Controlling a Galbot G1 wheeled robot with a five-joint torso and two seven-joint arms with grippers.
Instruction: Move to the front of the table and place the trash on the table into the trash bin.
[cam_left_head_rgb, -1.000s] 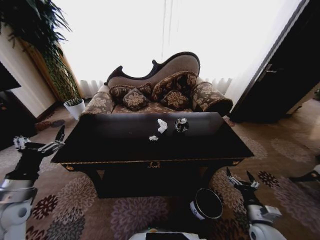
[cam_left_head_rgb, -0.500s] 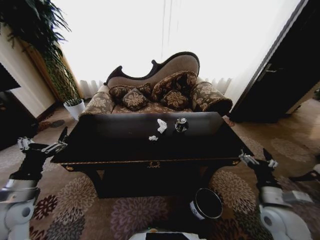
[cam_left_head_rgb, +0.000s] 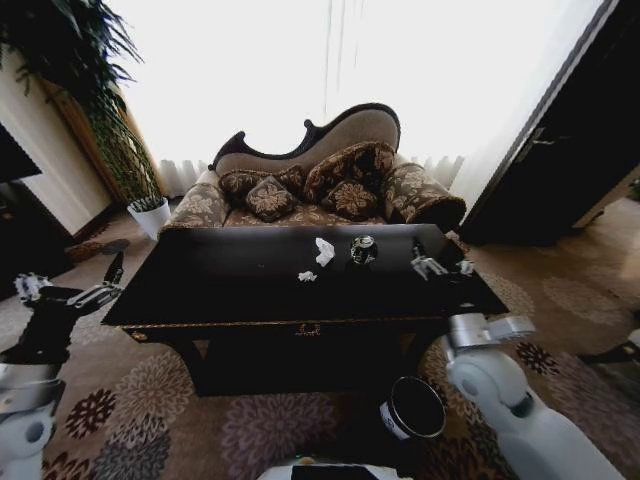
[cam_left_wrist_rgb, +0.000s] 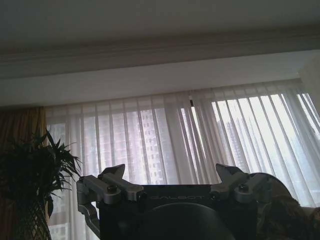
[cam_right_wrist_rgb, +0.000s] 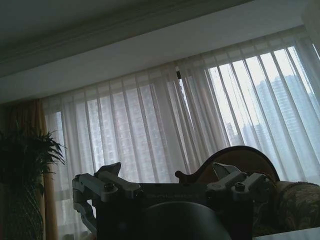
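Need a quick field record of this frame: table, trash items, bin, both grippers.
table: black, gold trim, directly ahead of the robot
can: upright, far side of tabletop
paper wads: white, on the tabletop beside the can; a smaller one nearer
trash bin: on the carpet, front right of table
left gripper: jaws open, off the table's left edge
right gripper: jaws open, over the table's right end, right of the can
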